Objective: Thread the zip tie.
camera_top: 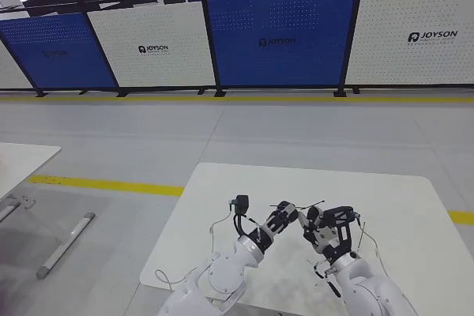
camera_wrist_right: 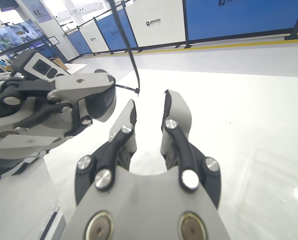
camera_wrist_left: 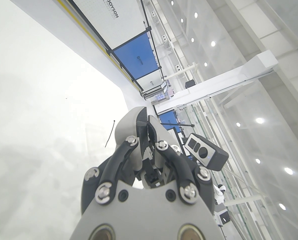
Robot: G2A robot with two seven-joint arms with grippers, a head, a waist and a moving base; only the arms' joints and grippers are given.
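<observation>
Clamped shut at the left gripper (camera_wrist_left: 148, 123), with pads pressed on one end of the black zip tie (camera_wrist_right: 129, 48). Showing in the left wrist view as a thin dark line just beside one closed finger. Jutting sideways out of those tips toward the right gripper (camera_wrist_right: 150, 106), then kinking sharply just ahead of the right fingertips and running up and away to a thicker dark end. Spread partly open at the right gripper, with fingers (camera_wrist_right: 132, 112) apart from the strap and the kink just beyond them, a little toward the left gripper's side. Held tip to tip, close together, above the white table (camera_top: 395, 197).
</observation>
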